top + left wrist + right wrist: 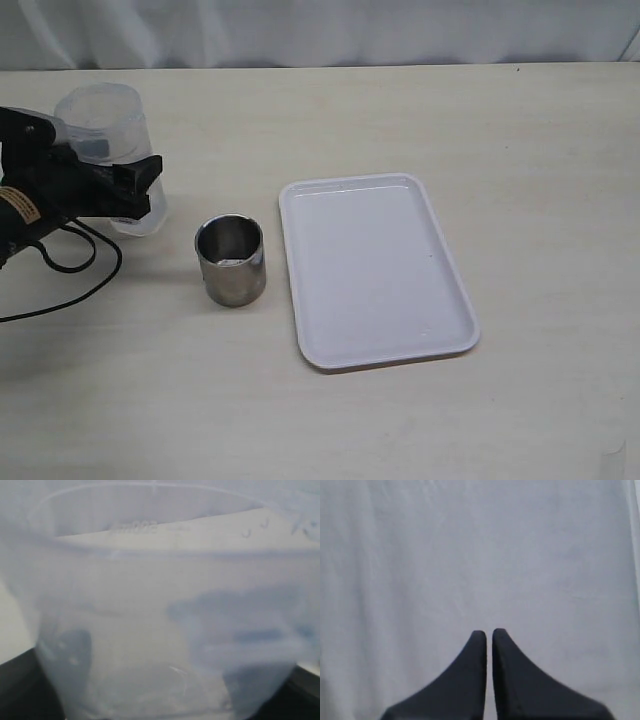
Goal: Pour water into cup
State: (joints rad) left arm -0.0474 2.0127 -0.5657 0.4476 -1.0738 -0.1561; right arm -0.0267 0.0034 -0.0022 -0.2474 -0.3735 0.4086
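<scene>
Beige desk [400, 110]. The cup [230, 262] stands just beside the left hand [118, 185]. White tray [375, 268] lies flat past the cup, farther from the hand. Clear container [105, 130] stands gripped in the hand. Black cable [90, 262] loops below the hand.

The cup [230, 262] is a short, wide cylinder of brushed grey steel with no handle. It stands upright with its mouth open upward and its inner wall shiny. It is just past the tips of the fingers [135, 180] of the left gripper [120, 185], near them but apart from them. A pale glint lies at its bottom; whether that is water cannot be told. The transparent container [105, 125] clasped between those fingers shows no clear water level either.
</scene>
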